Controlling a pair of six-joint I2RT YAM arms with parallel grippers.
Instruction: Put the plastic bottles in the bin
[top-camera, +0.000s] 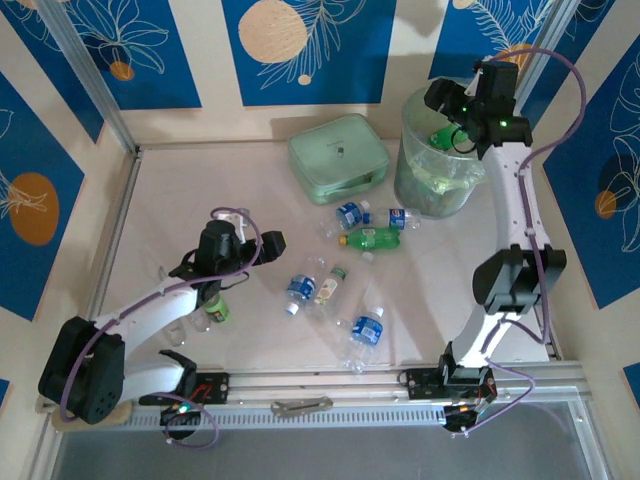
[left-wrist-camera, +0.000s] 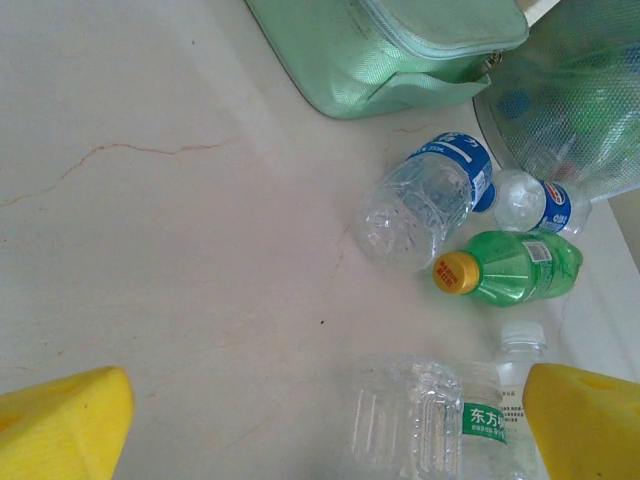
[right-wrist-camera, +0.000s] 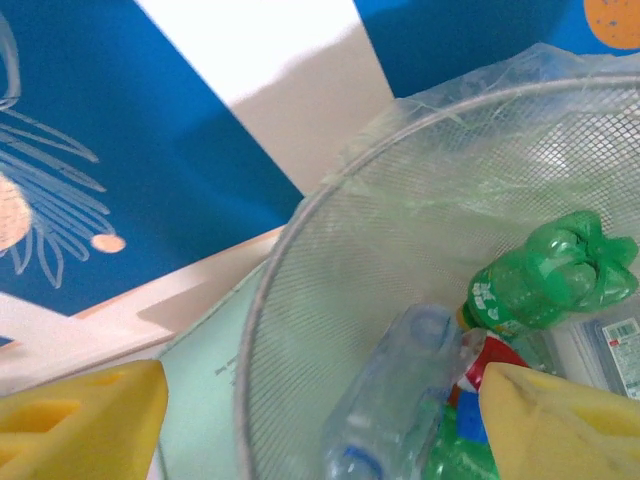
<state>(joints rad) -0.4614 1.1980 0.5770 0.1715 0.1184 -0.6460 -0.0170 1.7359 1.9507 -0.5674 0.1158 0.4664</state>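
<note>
Plastic bottles (top-camera: 300, 288) lie scattered across the middle of the pale, marble-veined bench (top-camera: 180, 190). Closest to the near edge is a clear plastic bottle with a blue label (top-camera: 366, 330), lying on its side. By the left arm, toward the near left corner, is a small green plastic bottle (top-camera: 217, 310). The left claw (left-wrist-camera: 325, 400) hangs over the bench left of the middle, its yellow-padded jaws wide apart and gripping nothing. A clear ribbed bottle with a green label (left-wrist-camera: 430, 420) lies just beside one finger. Further in, a green bottle with a yellow cap (left-wrist-camera: 510, 268) and two clear blue-labelled bottles (left-wrist-camera: 430, 200) lie close together. Toward the far edge rests a flat mint-green rectangular zip case (top-camera: 339, 158). Near the far right corner stands the tall round translucent grey-green bin (top-camera: 432, 185) with a clear bag liner. The right claw (right-wrist-camera: 325, 380) hovers above its mouth, jaws apart and holding nothing. Below it, a green crumple-bottomed bottle (right-wrist-camera: 550, 285) and a clear bottle with a blue band (right-wrist-camera: 390, 400) are inside the bin.
</note>
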